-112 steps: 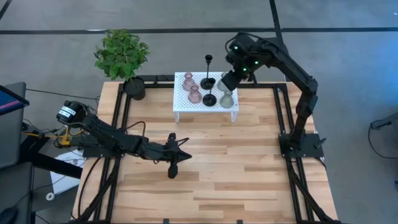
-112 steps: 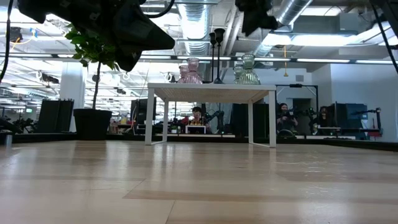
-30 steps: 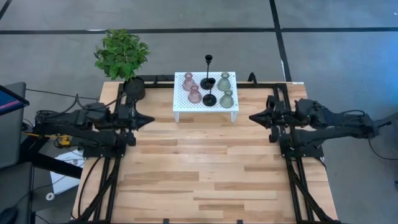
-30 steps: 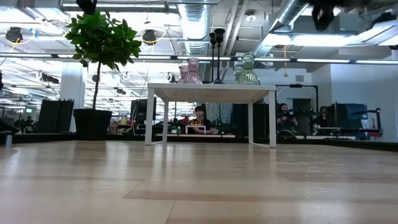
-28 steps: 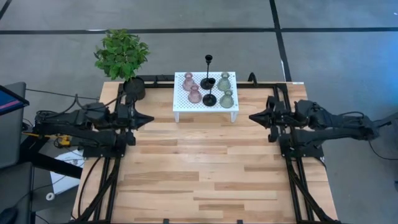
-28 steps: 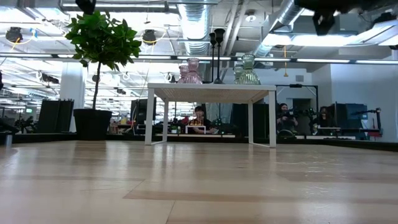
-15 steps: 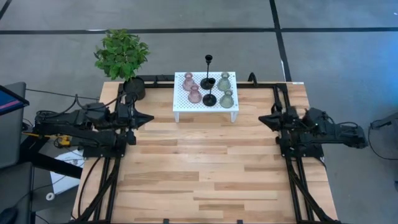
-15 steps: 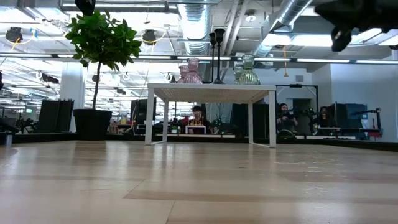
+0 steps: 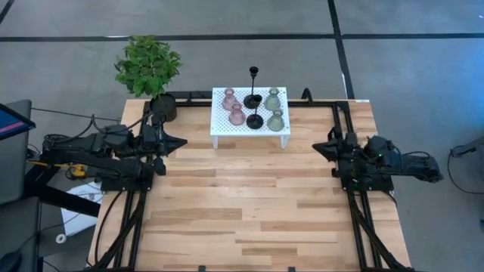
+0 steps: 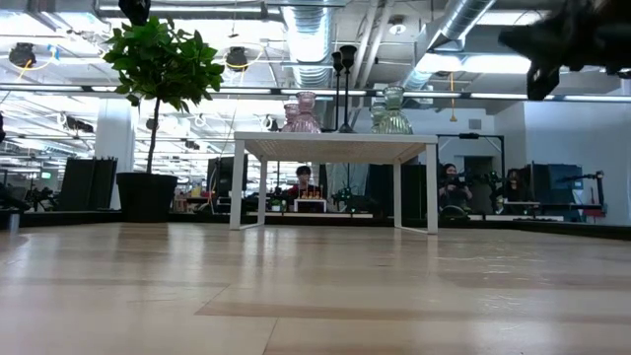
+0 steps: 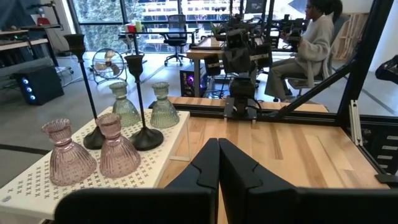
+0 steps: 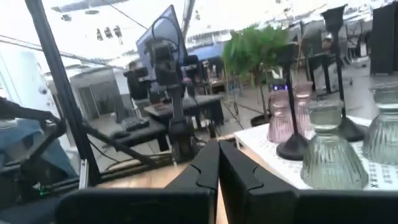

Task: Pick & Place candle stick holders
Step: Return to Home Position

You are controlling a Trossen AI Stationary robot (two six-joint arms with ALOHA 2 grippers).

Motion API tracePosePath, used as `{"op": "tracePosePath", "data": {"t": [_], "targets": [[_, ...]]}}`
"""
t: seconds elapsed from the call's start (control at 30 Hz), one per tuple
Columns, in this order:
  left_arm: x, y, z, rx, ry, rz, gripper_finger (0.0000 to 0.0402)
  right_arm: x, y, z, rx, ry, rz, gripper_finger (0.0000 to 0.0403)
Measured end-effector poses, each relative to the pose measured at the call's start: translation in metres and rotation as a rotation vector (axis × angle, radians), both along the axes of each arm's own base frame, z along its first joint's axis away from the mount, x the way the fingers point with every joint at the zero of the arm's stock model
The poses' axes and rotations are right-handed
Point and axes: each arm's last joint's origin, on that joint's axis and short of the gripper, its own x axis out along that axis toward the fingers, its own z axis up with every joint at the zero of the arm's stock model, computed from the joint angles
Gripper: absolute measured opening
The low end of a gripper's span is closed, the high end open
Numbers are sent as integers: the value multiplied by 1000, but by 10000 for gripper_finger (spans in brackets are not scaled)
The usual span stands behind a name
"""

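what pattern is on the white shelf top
Rows of small dark crosses on white; the shelf shows it best in the left wrist view.

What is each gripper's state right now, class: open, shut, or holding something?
Left gripper, at the table's left edge: shut, empty.
Right gripper, at the table's right edge: shut, empty.

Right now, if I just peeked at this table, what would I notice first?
Probably the little white shelf at the table's far middle, with two pink holders, two green holders and two tall black holders standing on it. Next, the leafy plant at the far left corner. The left gripper and right gripper sit at the table's side edges, both shut.
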Motion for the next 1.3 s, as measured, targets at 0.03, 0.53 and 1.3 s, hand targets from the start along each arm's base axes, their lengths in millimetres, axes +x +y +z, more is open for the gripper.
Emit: {"op": "tracePosePath", "data": {"t": [0.03,0.53,1.3], "targets": [[0,0,0,0,0,0,2,1,0,-4,-1,2,0,0],[0,0,0,10,2,1,2,14,3,-55,-39,152,128,0],[-39,0,0,63,-99,-129,2,15,5,-55,-68,153,182,0]]}}
